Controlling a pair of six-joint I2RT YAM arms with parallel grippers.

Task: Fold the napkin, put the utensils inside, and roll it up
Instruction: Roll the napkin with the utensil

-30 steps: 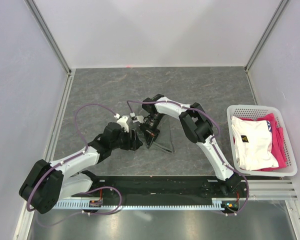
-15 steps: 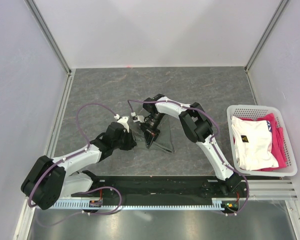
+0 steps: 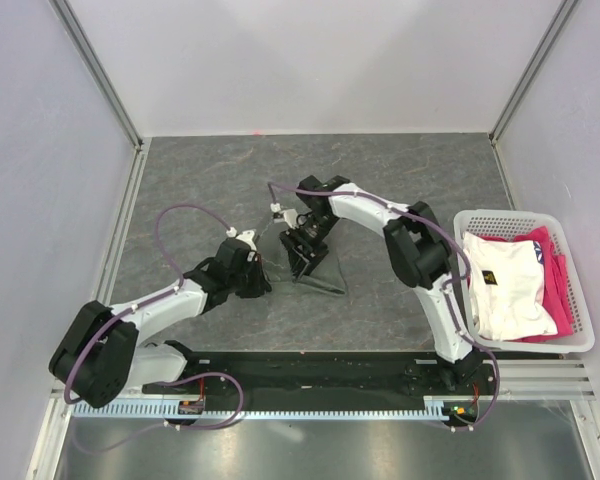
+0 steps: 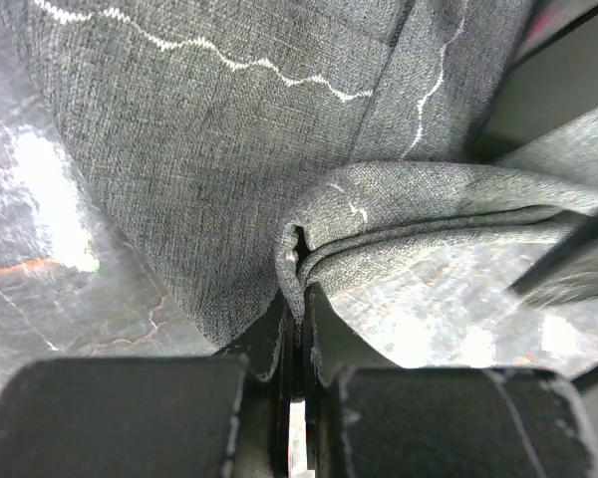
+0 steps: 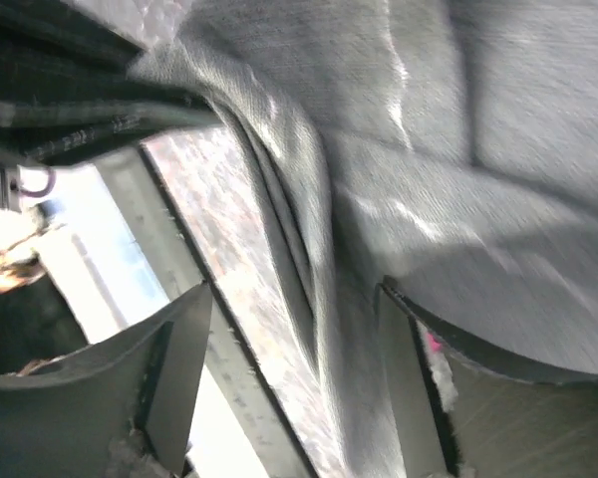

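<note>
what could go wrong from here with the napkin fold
1. The left tool is shut on only a thin lip of the napkin's folded edge. A pull might slip it free and let the layers fall open.
2. The right tool is open with bunched cloth running between its fingers. Drawing away could snag the cloth and drag the fold askew.
3. No utensils show in any view, so rolling now may leave them out.

Grey napkin fills upper right. A folded ridge of it runs down from the left gripper to between the right gripper's parted fingers. Table shows left of ridge. View blurred.
</note>
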